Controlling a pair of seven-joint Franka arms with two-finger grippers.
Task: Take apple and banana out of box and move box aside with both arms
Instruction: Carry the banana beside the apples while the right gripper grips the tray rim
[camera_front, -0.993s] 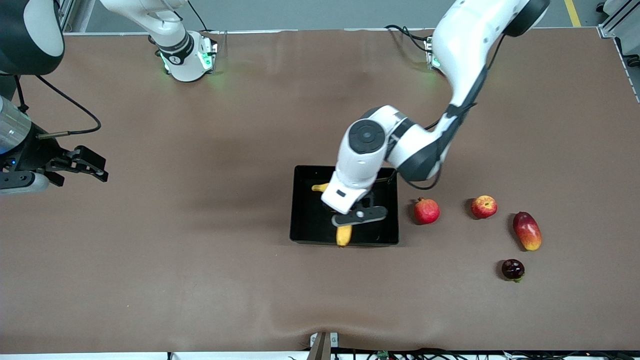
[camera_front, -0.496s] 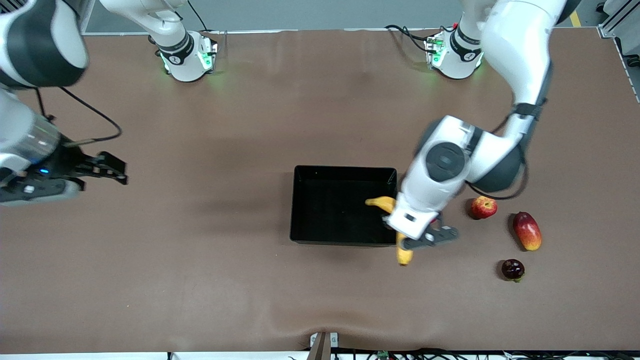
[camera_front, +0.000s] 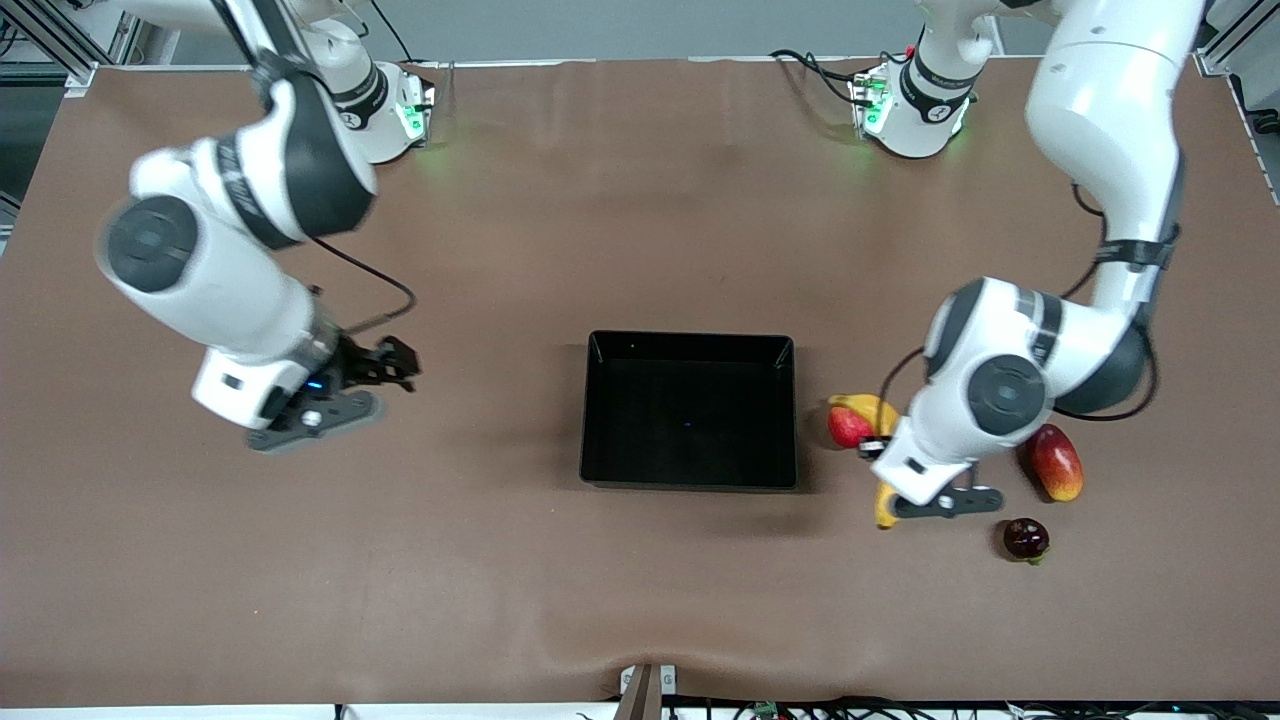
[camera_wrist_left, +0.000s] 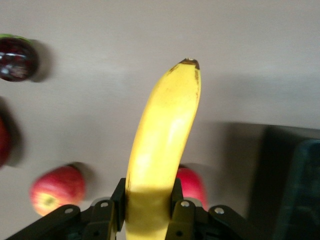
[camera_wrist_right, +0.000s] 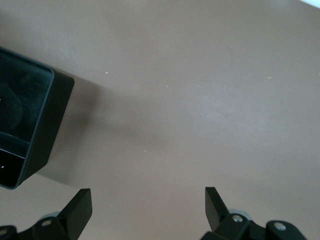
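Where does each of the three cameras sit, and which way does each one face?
Front view: high across the table, facing both bases; shows the black tray, both arms, the right gripper open.
Left wrist view: on the left arm's wrist, looking along the banana that the left gripper holds.
Right wrist view: on the right arm's wrist, facing bare table; its open fingertips show.
Shared: the tray appears in all three views.

Brown table (camera_front: 640, 200) carries black tray (camera_front: 592, 420), mango (camera_front: 1053, 461).
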